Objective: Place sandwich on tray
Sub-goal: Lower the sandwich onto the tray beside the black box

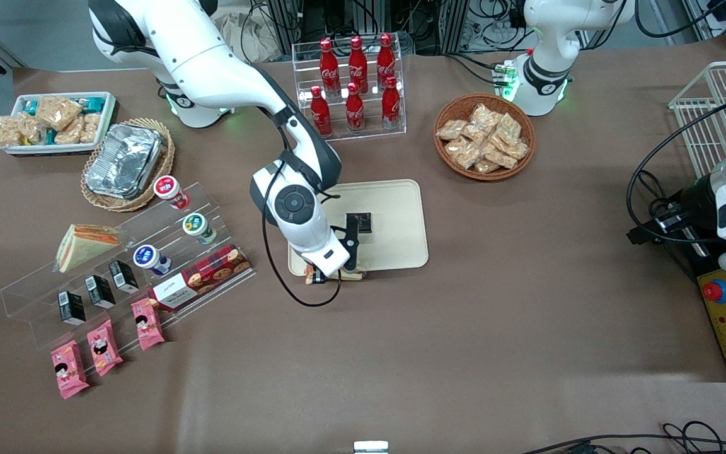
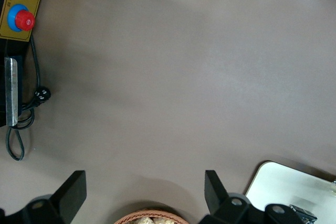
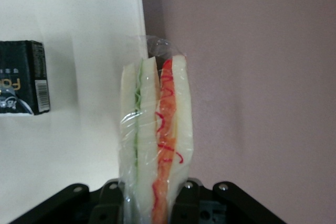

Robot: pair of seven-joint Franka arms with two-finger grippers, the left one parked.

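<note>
My right gripper (image 3: 149, 195) is shut on the sandwich (image 3: 156, 140), a clear-wrapped wedge with pale bread and green and red-orange filling stripes. One finger (image 3: 186, 195) presses each side of it. The wedge is held edge-on right over the rim of the cream tray (image 3: 68, 24), partly above the tray and partly above the brown table. From the front, the gripper (image 1: 333, 272) hangs at the tray's (image 1: 401, 214) corner nearest the camera, toward the working arm's end. Only slivers of the sandwich (image 1: 354, 274) show under the hand.
A small black box (image 1: 361, 222) lies on the tray. A second wedge sandwich (image 1: 86, 244) rests on the acrylic step shelf (image 1: 117, 265) with cups and snack packs. A foil container (image 1: 123, 161), cola bottle rack (image 1: 353, 85) and snack basket (image 1: 484, 135) stand farther from the camera.
</note>
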